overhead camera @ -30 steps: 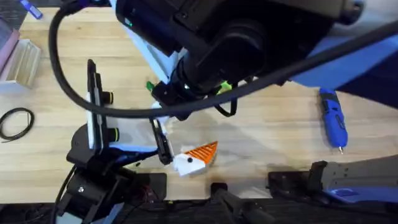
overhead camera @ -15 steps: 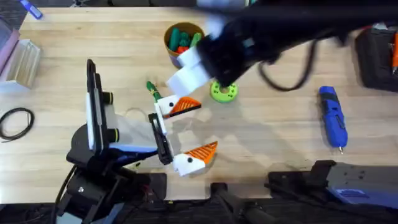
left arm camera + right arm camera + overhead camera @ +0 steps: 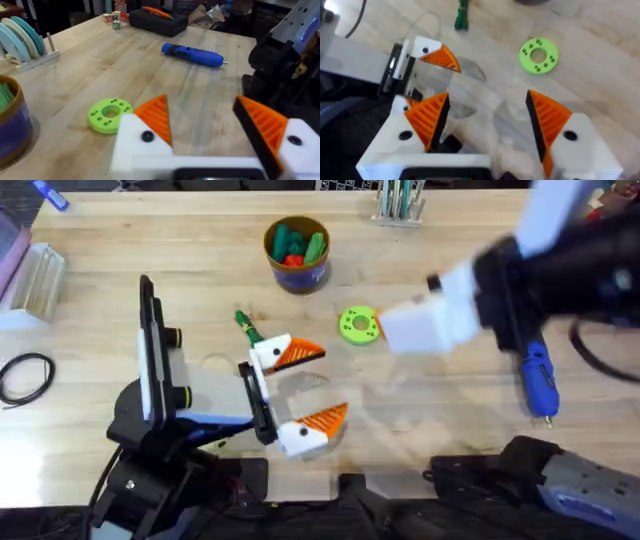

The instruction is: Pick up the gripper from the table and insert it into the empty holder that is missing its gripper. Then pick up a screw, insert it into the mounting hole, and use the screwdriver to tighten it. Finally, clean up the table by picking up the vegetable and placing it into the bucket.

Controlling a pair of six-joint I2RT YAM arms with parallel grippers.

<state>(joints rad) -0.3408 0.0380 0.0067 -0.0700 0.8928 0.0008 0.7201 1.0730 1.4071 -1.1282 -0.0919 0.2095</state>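
My left gripper (image 3: pixel 312 388) is held open just above the table. Each of its white holders (image 3: pixel 270 352) carries an orange ridged gripper (image 3: pixel 302 354), fixed with a dark screw (image 3: pixel 147 135). The slim dark-green vegetable (image 3: pixel 243 323) lies just behind the far finger and is also in the right wrist view (image 3: pixel 462 15). The bucket (image 3: pixel 297 252) stands at the back with green and red pieces in it. My right gripper (image 3: pixel 487 100) hovers open and empty near the green disc (image 3: pixel 358 324), above the table. The blue screwdriver (image 3: pixel 537 376) lies at the right, partly under the right arm.
A clear plastic box (image 3: pixel 35 275) and a black cable loop (image 3: pixel 25 375) sit at the left edge. A black case (image 3: pixel 157 21) and a plate rack (image 3: pixel 20 42) stand at the far side. Bare wood lies between the disc and the screwdriver.
The right arm has swung from over the middle of the table out to the right, uncovering the bucket, the disc and the left gripper. The left arm has stayed put.
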